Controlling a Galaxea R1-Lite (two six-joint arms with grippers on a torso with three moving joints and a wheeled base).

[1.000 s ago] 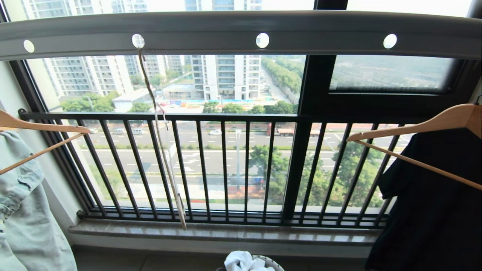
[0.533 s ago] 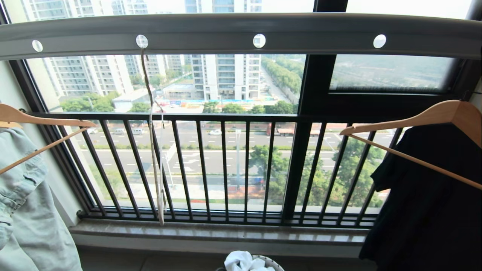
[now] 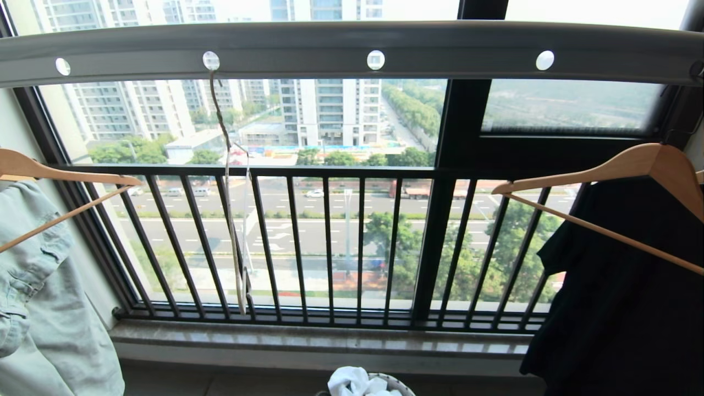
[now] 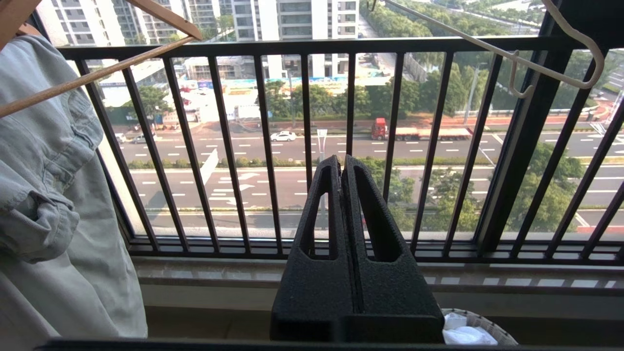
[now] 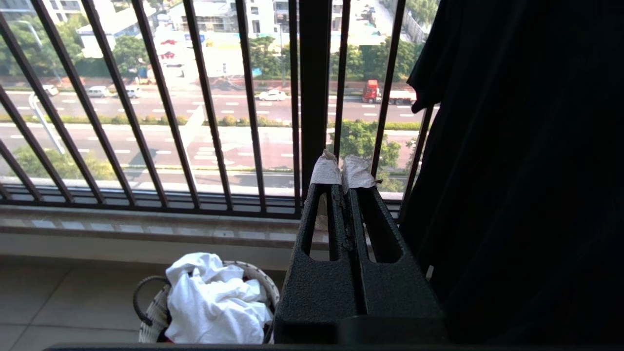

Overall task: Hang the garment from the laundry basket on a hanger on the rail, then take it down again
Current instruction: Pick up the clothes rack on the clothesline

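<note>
We note thin cream-white hanger [image 3: 234,220] swung since before — hangs straighter from grey holed rail [image 3: 352,49]. Both grippers [image 4: 342,163] [image 5: 341,170] closed, empty. White crumpled garment [image 5: 212,297] in woven basket [image 5: 151,312] at six o'clock — tiled floor, barred window.

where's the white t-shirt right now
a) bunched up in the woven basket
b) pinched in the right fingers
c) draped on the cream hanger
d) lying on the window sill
a: the right wrist view shows the white T-shirt crumpled in the basket, while the cream hanger hangs bare from the rail.

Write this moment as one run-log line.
T-shirt: in basket | hanger: bare, on rail | left end effector: shut, empty | right end effector: shut, empty
</note>
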